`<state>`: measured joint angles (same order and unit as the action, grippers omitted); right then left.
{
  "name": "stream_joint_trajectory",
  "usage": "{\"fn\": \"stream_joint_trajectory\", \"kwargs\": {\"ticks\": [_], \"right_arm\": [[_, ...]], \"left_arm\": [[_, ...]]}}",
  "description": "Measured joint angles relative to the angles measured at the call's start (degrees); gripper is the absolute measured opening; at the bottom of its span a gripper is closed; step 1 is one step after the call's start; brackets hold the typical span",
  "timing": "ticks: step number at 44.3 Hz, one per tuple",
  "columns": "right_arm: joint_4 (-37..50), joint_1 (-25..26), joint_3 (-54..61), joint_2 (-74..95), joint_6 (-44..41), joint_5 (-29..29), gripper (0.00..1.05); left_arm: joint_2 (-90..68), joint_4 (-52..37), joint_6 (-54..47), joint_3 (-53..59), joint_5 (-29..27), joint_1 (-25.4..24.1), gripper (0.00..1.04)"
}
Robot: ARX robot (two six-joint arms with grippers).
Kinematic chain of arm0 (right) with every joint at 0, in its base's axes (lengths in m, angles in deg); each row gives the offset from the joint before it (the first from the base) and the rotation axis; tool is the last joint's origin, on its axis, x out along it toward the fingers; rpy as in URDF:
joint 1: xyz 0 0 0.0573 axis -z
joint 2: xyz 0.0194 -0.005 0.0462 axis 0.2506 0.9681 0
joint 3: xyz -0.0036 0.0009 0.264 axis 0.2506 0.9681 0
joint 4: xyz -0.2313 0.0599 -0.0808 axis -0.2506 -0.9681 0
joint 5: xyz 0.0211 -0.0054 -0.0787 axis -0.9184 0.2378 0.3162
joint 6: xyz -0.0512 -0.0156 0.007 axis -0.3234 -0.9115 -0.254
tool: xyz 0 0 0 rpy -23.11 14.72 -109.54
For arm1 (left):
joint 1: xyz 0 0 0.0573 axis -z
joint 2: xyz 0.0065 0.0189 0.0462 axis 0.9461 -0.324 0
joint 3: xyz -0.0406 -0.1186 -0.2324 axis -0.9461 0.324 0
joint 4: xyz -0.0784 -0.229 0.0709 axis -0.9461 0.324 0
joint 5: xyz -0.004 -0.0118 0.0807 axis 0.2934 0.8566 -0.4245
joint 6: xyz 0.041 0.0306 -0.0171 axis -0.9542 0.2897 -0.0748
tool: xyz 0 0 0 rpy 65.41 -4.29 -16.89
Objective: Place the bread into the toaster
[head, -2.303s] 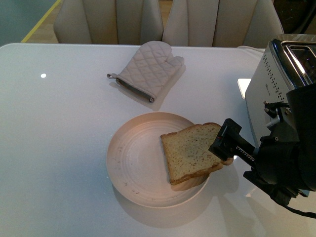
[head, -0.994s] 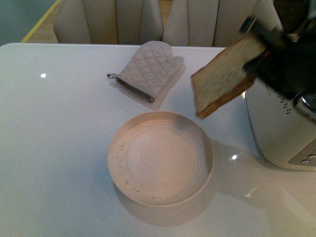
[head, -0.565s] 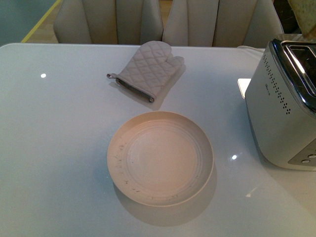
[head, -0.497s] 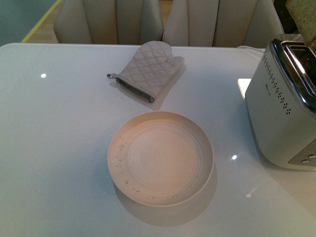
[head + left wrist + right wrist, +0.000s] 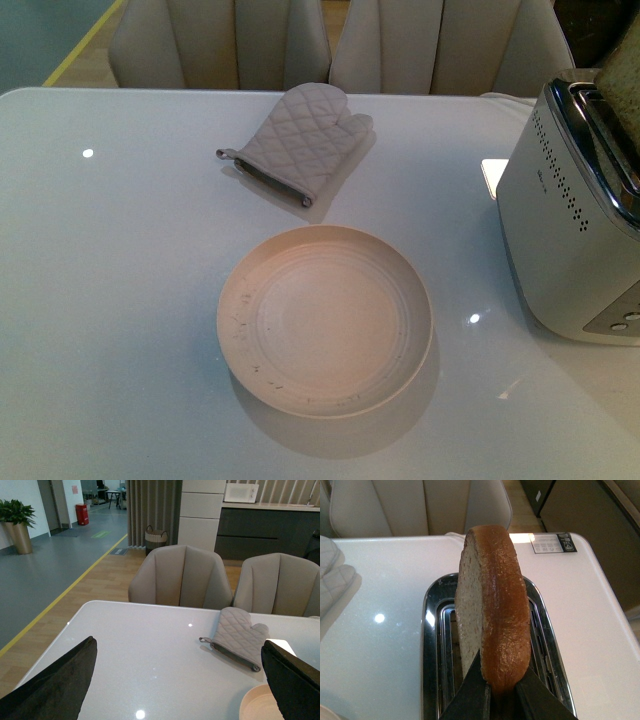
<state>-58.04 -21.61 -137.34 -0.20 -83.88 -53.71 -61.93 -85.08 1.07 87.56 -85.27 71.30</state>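
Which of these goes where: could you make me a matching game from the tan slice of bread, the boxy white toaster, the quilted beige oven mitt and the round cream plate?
Things
1. tan slice of bread
2. boxy white toaster
3. quilted beige oven mitt
4. round cream plate

Places or states
A. lying flat, beyond the plate
B. empty, in the middle of the white table
C. standing at the right side, slots facing up
D. pinched on edge by the right gripper, over the chrome slots

Pairs: 1-D, 2-C, 3-A, 4-B
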Motion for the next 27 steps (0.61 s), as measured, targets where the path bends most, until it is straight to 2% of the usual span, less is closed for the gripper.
{"fn": "stream_joint_trajectory", "kwargs": {"ticks": [19, 27], "right_arm": [[0.72, 0.7, 4.63, 5.68, 3.19, 2.86, 0.03], [-0.33, 1.16, 5.22, 3.41, 3.93, 2.29, 0.03]], "left_arm": [[0.0, 0.0, 0.0, 0.0, 0.0, 0.0, 0.98], [0.0, 0.0, 0.0, 0.0, 0.0, 0.0, 0.98]]}}
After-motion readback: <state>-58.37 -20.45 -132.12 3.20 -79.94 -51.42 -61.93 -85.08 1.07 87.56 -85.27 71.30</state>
